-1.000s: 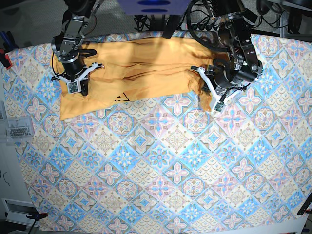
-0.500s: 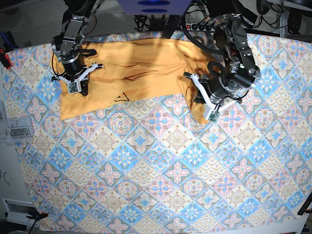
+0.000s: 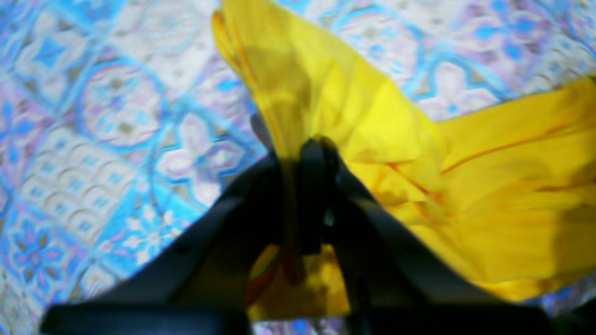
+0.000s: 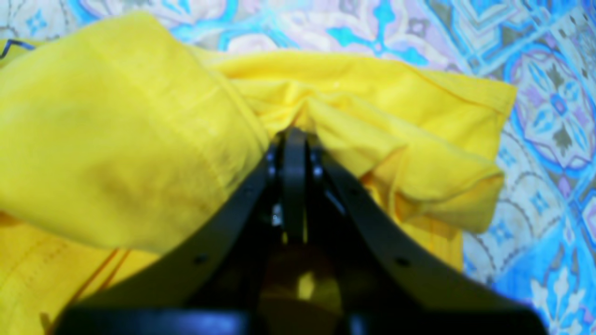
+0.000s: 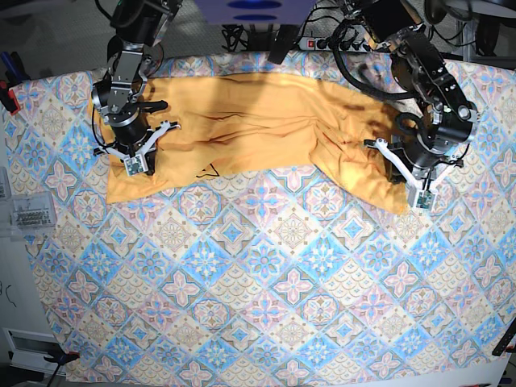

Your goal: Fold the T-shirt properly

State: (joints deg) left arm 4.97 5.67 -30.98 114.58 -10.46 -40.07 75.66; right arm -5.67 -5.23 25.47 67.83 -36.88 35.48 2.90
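Note:
The yellow-orange T-shirt (image 5: 258, 121) lies stretched sideways along the far part of the table, a small black line print near its front edge. My left gripper (image 5: 418, 196) is at the shirt's right end in the base view. In the left wrist view it (image 3: 307, 151) is shut on a raised fold of the yellow cloth (image 3: 354, 107). My right gripper (image 5: 137, 164) is at the shirt's left end. The right wrist view shows it (image 4: 293, 137) shut on bunched cloth (image 4: 139, 121).
The blue-pink patterned tablecloth (image 5: 266, 274) covers the whole table. A clear box (image 5: 28, 216) sits off the left edge, with a red clamp (image 5: 8, 98) at the far left corner. Cables and a power strip (image 5: 322, 40) lie behind the table.
My left gripper has swung to the right with its end of the shirt, pulling the cloth out wider. My right gripper shifted slightly toward the front and right, still on the cloth.

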